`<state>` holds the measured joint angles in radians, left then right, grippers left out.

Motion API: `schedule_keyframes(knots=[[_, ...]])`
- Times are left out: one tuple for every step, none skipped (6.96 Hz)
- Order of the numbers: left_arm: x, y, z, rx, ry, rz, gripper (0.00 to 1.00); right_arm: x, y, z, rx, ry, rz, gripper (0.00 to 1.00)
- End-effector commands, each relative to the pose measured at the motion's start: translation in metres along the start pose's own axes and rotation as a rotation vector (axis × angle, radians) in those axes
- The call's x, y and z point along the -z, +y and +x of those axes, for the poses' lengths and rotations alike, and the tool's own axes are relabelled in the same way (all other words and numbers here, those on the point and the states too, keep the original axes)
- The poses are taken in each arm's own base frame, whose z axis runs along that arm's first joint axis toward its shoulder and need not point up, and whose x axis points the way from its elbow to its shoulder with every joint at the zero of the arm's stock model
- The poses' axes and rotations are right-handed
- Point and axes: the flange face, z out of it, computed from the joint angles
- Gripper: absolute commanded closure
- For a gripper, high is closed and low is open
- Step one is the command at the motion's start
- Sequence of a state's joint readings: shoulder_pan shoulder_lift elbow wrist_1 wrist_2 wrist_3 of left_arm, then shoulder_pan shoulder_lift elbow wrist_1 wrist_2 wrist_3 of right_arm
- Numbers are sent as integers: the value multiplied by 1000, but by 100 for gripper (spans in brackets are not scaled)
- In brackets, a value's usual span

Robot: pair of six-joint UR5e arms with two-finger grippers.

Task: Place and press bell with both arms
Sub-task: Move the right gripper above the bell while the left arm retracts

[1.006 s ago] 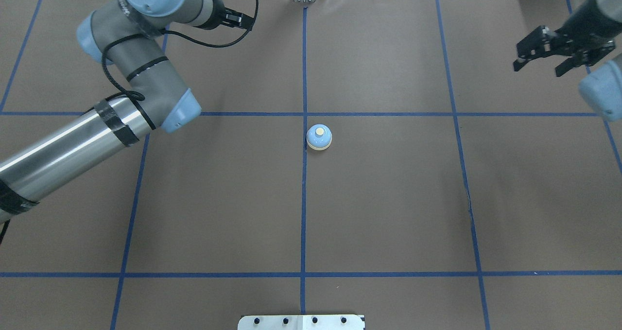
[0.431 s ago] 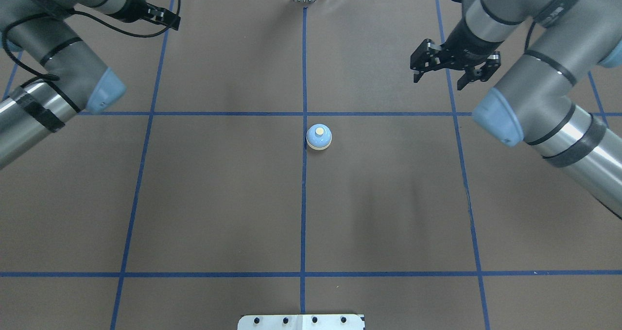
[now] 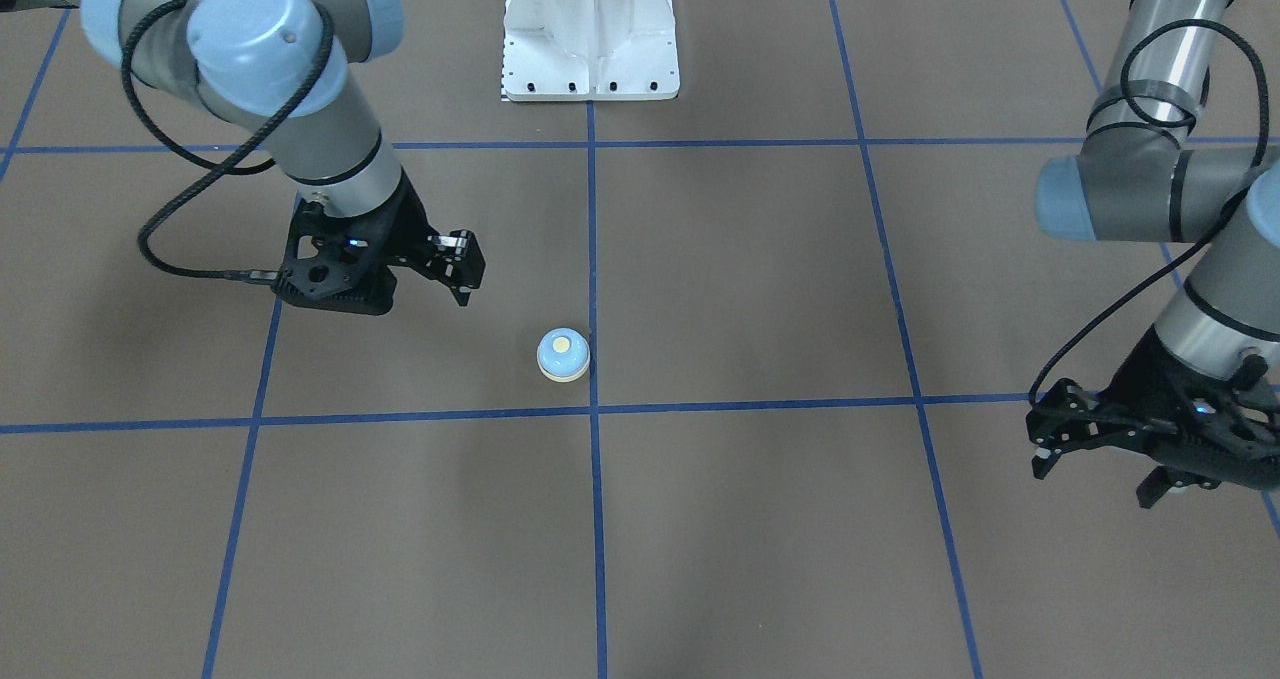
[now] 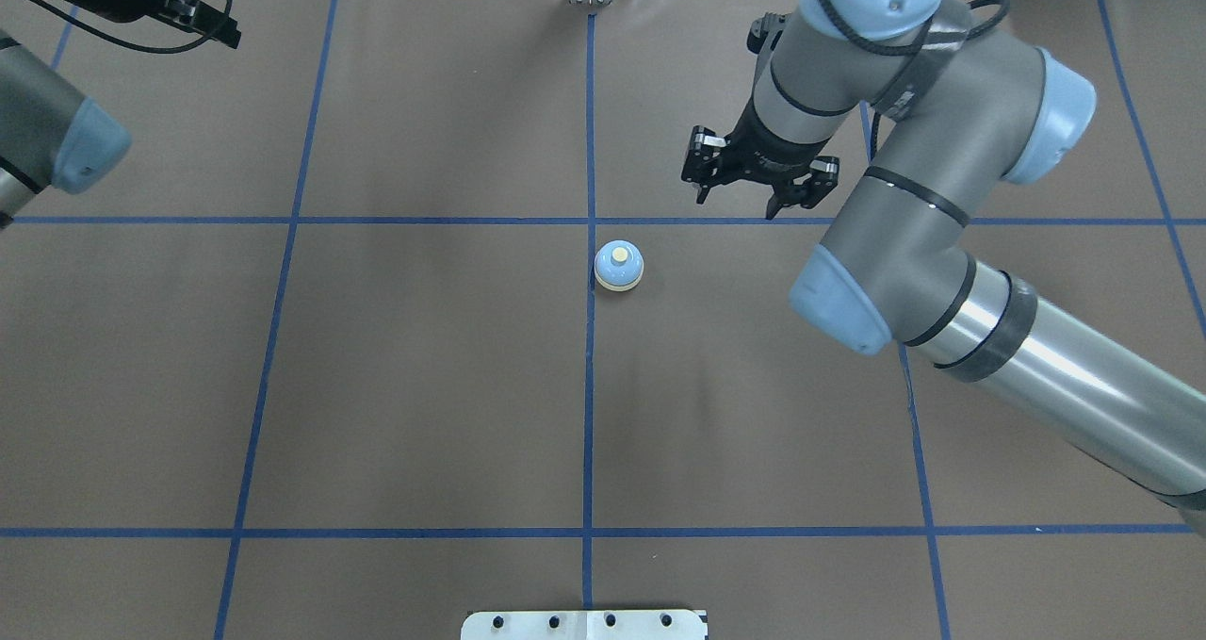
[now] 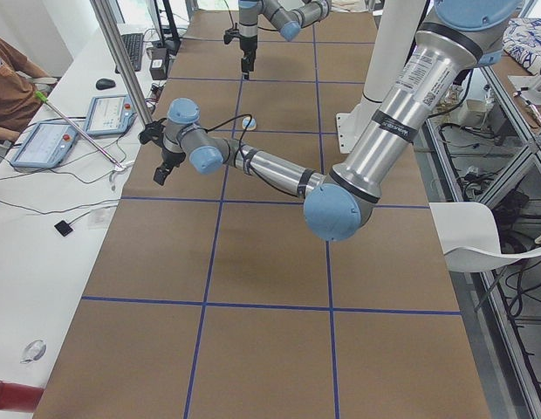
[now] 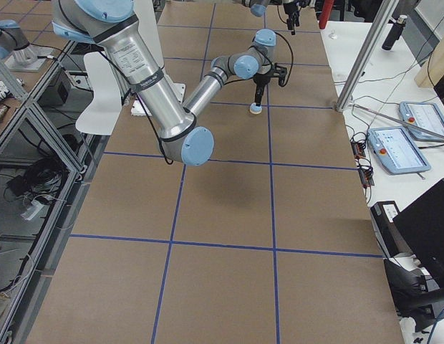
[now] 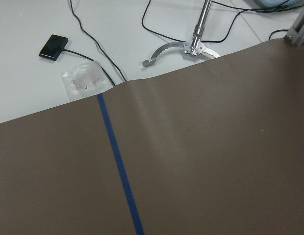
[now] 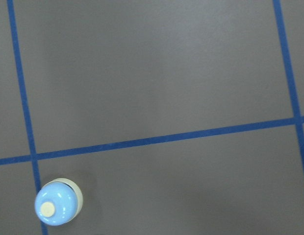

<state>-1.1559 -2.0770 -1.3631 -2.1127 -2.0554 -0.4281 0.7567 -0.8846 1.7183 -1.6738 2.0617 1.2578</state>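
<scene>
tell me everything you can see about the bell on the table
The bell is a small light-blue dome, glossy like painted metal, with a round cream button on top and a cream base rim. It stands upright on the brown table cover, right beside the blue centre tape line on the right arm's side, just nearer the robot than a crossing line. Nothing touches it.

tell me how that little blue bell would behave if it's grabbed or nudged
Probably stable: the bell sits flat on a wide base, so a nudge should slide it, not tip it. Its smooth rounded dome may slip if gripped high up. It looks rigid and, being small, likely light.
</scene>
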Motion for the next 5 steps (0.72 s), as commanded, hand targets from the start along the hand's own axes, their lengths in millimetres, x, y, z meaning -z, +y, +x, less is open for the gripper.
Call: schedule_keyframes(knots=[[7,32,-52,-57,-31,-29,0,-25,25,-45,-32,27,34,100],[10,48,-65,-89,-42,-38,0,-35,26,-70,-18,40,22,100],[10,56,-73,-98,-48,-45,0,-44,26,-90,-13,54,11,100],[11,56,-75,-97,-51,-44,0,-51,24,-109,-5,51,8,100],[10,56,-74,-98,-51,-44,0,-66,19,-110,2,46,8,100]])
